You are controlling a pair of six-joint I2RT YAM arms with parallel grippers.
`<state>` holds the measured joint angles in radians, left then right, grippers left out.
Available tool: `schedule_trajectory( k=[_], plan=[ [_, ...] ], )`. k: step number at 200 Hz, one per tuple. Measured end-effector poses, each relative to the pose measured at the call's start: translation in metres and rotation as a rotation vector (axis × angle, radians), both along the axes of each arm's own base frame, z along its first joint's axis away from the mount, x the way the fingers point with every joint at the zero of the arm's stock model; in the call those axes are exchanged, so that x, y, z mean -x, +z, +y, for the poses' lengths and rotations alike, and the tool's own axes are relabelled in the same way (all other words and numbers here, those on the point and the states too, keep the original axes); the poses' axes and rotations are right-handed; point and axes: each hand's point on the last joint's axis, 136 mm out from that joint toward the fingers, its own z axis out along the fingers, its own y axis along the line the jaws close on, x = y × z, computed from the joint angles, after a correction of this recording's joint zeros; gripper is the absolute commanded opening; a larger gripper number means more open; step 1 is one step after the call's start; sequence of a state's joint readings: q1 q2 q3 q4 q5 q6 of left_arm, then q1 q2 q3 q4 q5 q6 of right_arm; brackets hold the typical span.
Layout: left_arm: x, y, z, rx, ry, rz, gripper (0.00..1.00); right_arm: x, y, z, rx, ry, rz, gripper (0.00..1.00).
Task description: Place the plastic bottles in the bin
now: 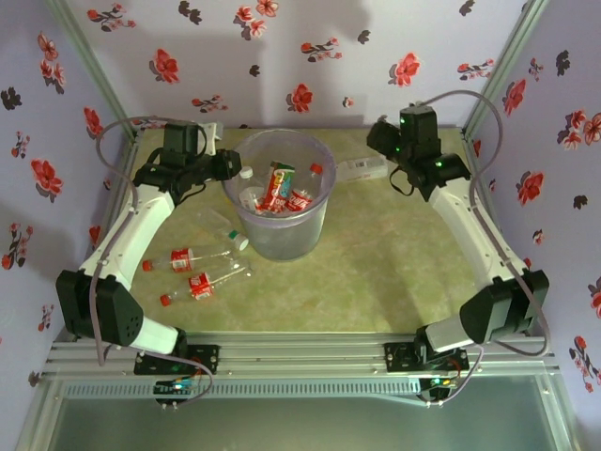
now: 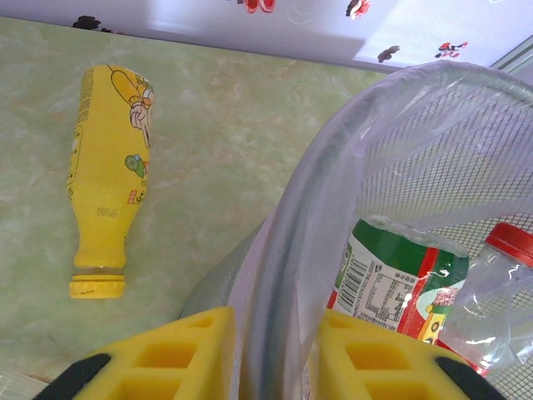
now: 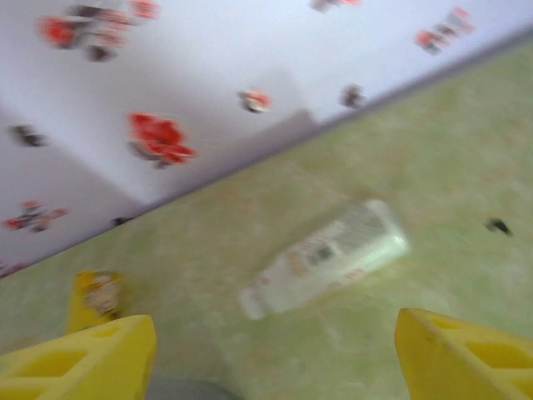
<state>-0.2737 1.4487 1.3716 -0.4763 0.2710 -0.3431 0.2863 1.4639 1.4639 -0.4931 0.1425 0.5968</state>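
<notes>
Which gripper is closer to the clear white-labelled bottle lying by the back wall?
Right. The right gripper hangs open just short of that bottle; the left gripper straddles the bin rim.

One bin (image 1: pixel 281 195). Inside it, roughly four bottles (image 1: pixel 279 191), jumbled, exact count unclear. Three clear bottles (image 1: pixel 192 256) on surface (image 1: pixel 376 282) left of bin. One yellow bottle (image 2: pixel 108 175). One whitish bottle (image 3: pixel 326 257). Two arms.

barcode with unreadable print on green-labelled bottle (image 2: pixel 398 279), no legible text
</notes>
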Motion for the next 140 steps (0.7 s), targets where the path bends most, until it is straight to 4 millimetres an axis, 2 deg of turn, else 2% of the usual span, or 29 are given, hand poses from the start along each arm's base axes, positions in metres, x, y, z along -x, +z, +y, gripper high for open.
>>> schedule_trajectory(
  k=[18,51,67,89,109,140],
  plan=[
    [0.001,0.0,0.0,0.006,0.0,-0.002,0.29,-0.011,-0.034,-0.014,0.003,-0.059,0.076,0.76],
    [0.0,0.0,0.0,0.017,0.001,0.0,0.29,-0.04,-0.082,-0.005,0.016,-0.064,0.162,0.7],
    [0.0,0.0,0.0,0.022,0.003,0.004,0.29,-0.063,-0.102,0.006,0.028,-0.053,0.2,0.7],
    [0.0,0.0,-0.001,0.025,0.001,0.002,0.29,-0.096,-0.119,0.023,0.062,-0.04,0.23,0.71],
    [0.0,0.0,-0.001,0.026,0.001,0.0,0.29,-0.113,-0.133,0.043,0.118,-0.01,0.241,0.71],
    [0.0,0.0,-0.001,0.028,-0.001,0.001,0.29,-0.138,-0.15,0.082,0.159,0.078,0.229,0.63]
  ],
)
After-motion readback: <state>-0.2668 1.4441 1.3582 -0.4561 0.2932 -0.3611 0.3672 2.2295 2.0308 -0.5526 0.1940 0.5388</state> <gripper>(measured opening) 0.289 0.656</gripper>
